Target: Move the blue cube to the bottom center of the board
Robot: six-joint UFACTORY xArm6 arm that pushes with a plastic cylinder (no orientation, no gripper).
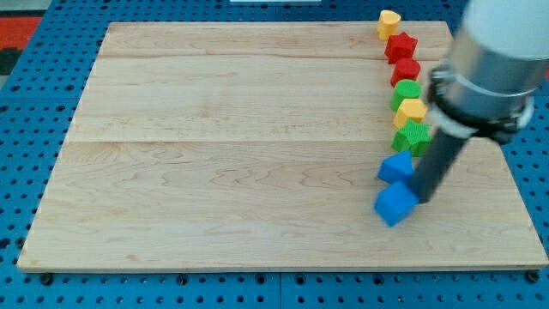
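The left and middle of the tabletop [214, 172] are bare wood, and the bottom centre, where the blue cube [395, 204] must end up, lies out at about 8 o'clock from the cube. The cube sits low on the right side, just below a second blue block [396, 166] that closes a column of green, yellow and red blocks running up toward 12 o'clock. My tip [423, 202] rests at the cube's 3 o'clock, touching or very nearly touching its right face. I have no hand to open or close, only this rod, and it holds nothing. That bearing is what matters: I judge a push toward 9 o'clock suits the tip's position, while the downward part would need contact nearer the cube's 1 o'clock corner.
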